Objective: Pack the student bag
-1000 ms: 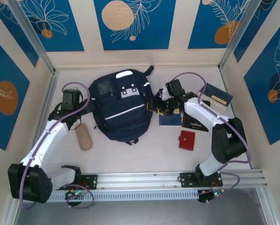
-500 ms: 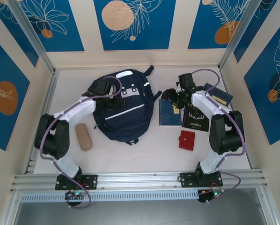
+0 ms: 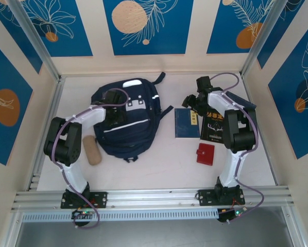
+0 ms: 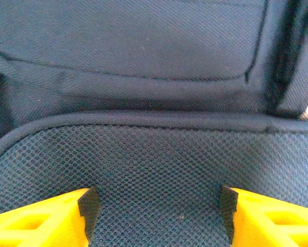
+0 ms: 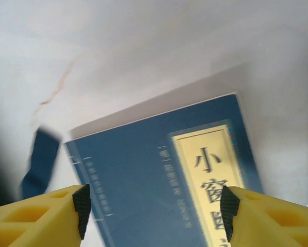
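Student bag [image 3: 131,128] lies flat on the bench, left of centre in the overhead view, front pocket up, straps trailing off its upper right corner. No open mouth is evident from above.

Left gripper [image 3: 114,116] sits over the upper left part of the bag. In the left wrist view its fingers [image 4: 66,216] stand apart just above a mesh panel and a curved seam, with nothing pinched between them.

Right gripper [image 3: 194,101] is at centre right of the overhead view, above the top edge of the blue booklet [image 3: 185,123]. Its fingers are apart and empty, and the gold label reads between them in the right wrist view.

Unpacked on the bench: black book [image 3: 216,128], red wallet [image 3: 205,153], tan pouch [image 3: 92,150].

Judgement: early stage, with nothing loaded yet. The step in hand looks like opening or steadying the bag while the right arm lines up on the booklet.

Next move calls for:
- Left arm: find a zipper pull or fabric edge and hold the opening wide.
- Right arm: get a finger under the thin booklet's edge, since it lies flat.
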Controlling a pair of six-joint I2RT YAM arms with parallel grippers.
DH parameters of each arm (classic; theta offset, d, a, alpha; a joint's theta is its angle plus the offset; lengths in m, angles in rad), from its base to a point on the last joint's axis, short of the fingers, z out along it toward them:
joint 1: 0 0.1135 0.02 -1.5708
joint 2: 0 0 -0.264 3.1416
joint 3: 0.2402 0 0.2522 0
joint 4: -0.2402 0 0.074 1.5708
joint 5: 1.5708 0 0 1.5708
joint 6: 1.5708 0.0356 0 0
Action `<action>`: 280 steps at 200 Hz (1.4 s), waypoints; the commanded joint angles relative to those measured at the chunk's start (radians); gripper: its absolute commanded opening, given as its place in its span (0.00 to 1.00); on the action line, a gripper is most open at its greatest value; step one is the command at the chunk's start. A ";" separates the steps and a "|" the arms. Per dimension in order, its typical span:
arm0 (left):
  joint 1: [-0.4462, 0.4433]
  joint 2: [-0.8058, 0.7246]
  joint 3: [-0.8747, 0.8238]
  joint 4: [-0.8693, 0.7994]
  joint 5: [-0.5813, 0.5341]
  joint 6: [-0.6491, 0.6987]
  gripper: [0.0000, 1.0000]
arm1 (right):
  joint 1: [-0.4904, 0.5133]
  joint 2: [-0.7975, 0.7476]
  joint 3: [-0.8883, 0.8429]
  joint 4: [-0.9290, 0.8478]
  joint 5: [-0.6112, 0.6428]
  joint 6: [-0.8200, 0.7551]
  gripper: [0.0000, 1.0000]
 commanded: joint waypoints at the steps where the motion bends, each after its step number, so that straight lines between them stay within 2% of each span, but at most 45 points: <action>1: 0.026 -0.044 -0.019 -0.096 -0.055 0.038 0.69 | -0.009 0.022 0.024 -0.075 0.091 -0.050 0.73; 29: 0.025 -0.084 0.043 -0.104 0.060 0.062 0.70 | -0.008 0.053 0.025 -0.107 0.075 -0.081 0.75; 58: 0.007 -0.122 0.100 -0.107 0.148 0.062 0.73 | 0.010 0.066 0.011 -0.121 0.012 -0.116 0.72; 81: -0.020 -0.138 0.127 -0.109 0.197 0.050 0.76 | 0.033 0.063 -0.015 -0.126 -0.019 -0.138 0.64; 86: -0.030 -0.141 0.132 -0.109 0.205 0.046 0.81 | 0.041 0.062 -0.021 -0.127 -0.021 -0.140 0.62; 100: -0.056 -0.143 0.142 -0.110 0.221 0.039 0.84 | 0.065 0.057 -0.033 -0.134 -0.025 -0.151 0.57; 132: -0.129 -0.121 0.187 -0.120 0.251 0.021 0.86 | 0.145 0.023 -0.102 -0.127 -0.012 -0.173 0.49; 152: -0.195 -0.094 0.220 -0.131 0.256 0.010 0.82 | 0.178 -0.010 -0.169 -0.083 -0.100 -0.215 0.44; 179: -0.299 -0.062 0.248 -0.142 0.251 -0.046 0.80 | 0.191 -0.057 -0.207 -0.100 -0.113 -0.251 0.41; 208: -0.390 -0.007 0.255 -0.101 0.243 -0.091 0.75 | 0.180 -0.129 -0.235 -0.093 -0.144 -0.240 0.42; 240: -0.477 0.111 0.344 -0.163 0.169 -0.105 0.65 | 0.164 -0.163 -0.252 -0.091 -0.162 -0.196 0.47; 280: -0.518 0.234 0.402 -0.180 0.141 -0.116 0.54 | 0.155 -0.156 -0.279 -0.084 -0.168 -0.166 0.47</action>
